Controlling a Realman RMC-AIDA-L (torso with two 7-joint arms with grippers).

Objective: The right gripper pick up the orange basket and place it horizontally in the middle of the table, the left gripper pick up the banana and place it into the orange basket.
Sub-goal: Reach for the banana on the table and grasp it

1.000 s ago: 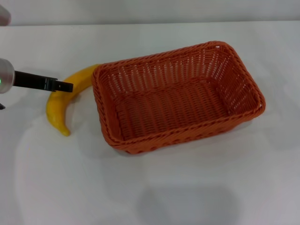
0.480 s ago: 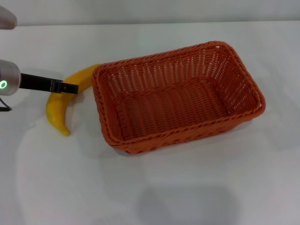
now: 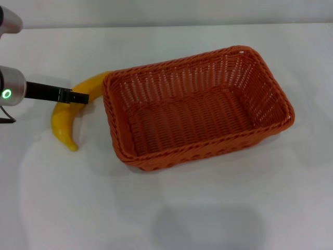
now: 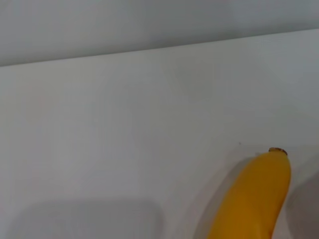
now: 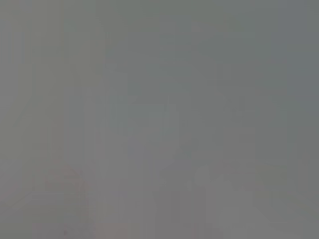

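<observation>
Orange basket sits on the table roughly mid-table, long side running across w/ a slight tilt, nothing inside it. Banana lies on the tabletop just left of the basket, its upper end right by the basket's rim corner. Left gripper comes in from the left edge, black fingers over the banana's upper half; can't tell if they're apart or pinched. Right gripper isn't visible anywhere, its wrist cam is just grey blur.

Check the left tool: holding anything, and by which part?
Nothing. The left tool is at the banana's middle, beside the basket, but isn't gripping it; whether its fingers are apart or pinched isn't visible. The banana lies on the table.
</observation>
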